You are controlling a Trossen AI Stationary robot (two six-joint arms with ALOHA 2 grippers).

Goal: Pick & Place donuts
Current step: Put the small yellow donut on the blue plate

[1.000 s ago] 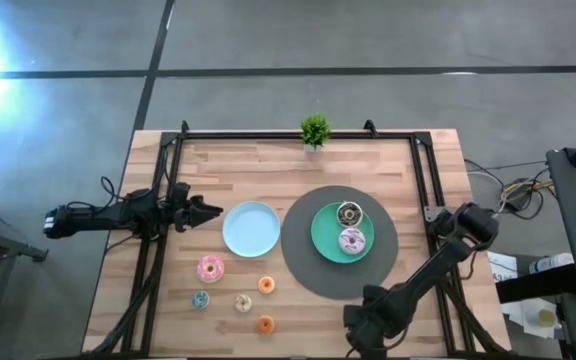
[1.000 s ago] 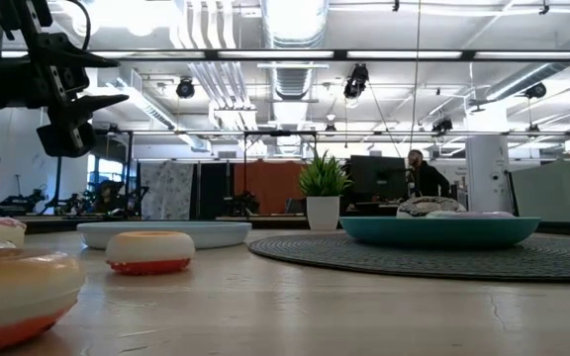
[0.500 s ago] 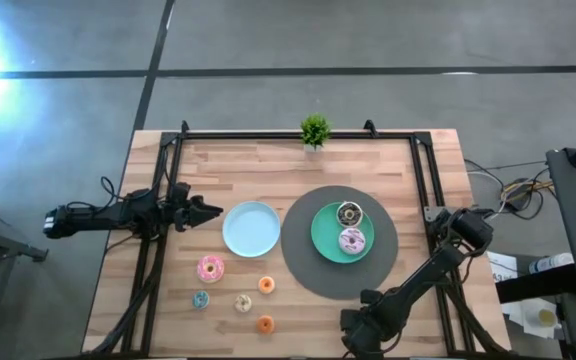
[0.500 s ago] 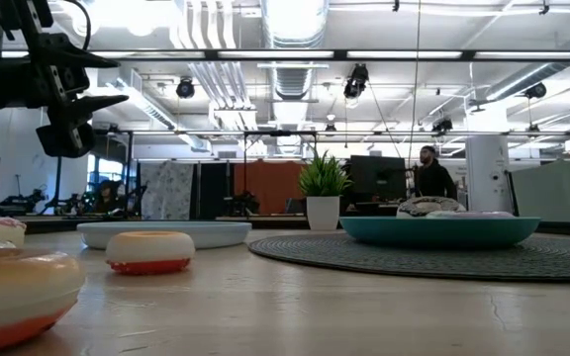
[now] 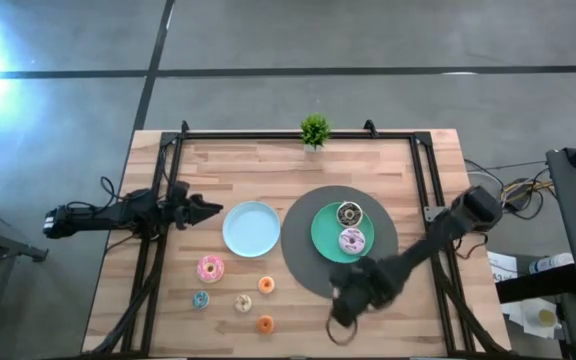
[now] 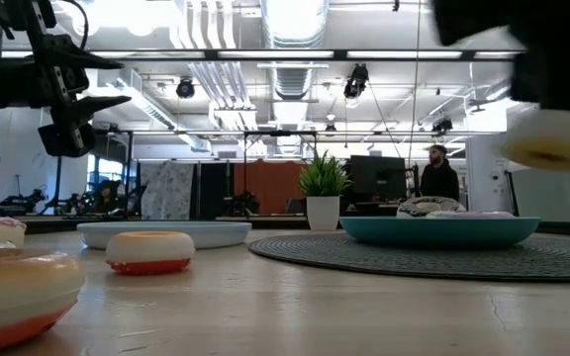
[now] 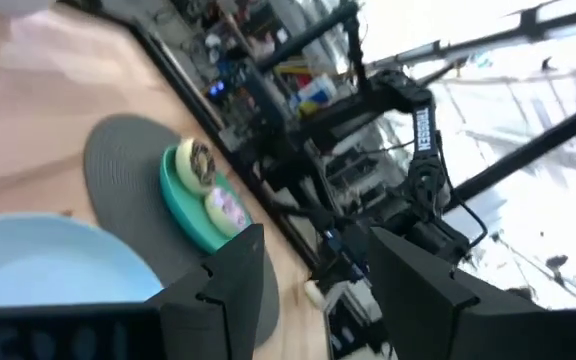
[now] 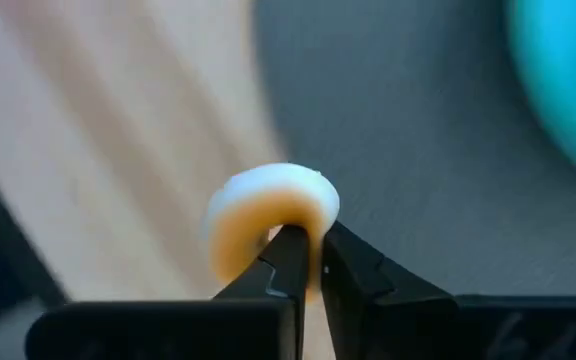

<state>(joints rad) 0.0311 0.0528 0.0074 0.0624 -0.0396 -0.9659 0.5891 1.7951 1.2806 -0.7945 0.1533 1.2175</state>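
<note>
My right gripper point(image 5: 340, 318) hangs over the near edge of the grey mat point(image 5: 303, 262), shut on a cream-and-orange donut point(image 8: 268, 215). The low view shows that donut point(image 6: 552, 138) high above the table. Two donuts, a dark chocolate one point(image 5: 349, 213) and a lilac-white one point(image 5: 352, 240), lie on the green plate point(image 5: 324, 232). Pink point(image 5: 210, 268), teal point(image 5: 200, 299), cream point(image 5: 243, 302) and two orange donuts point(image 5: 266, 284) lie flat on the wood. My left gripper point(image 5: 206, 208) waits open left of the light-blue plate point(image 5: 250, 229). My right gripper pinches one side of the donut's ring point(image 8: 313, 240) between its two fingertips. One finger point(image 8: 288, 258) stands at the ring's orange inner side, the other point(image 8: 353, 265) on its outer side. The donut is lifted clear, well above the table.
A small potted plant point(image 5: 314, 130) stands at the table's far edge. A black frame point(image 5: 423, 170) runs along the table's left, far and right sides. Bare wood lies between the loose donuts and the mat. A person point(image 6: 439, 178) stands in the room beyond the table.
My right arm has swung from the table's near edge up and toward the far left, over the mat's near rim. It carries the cream-and-orange donut, which now shows high at the right of the low view.
</note>
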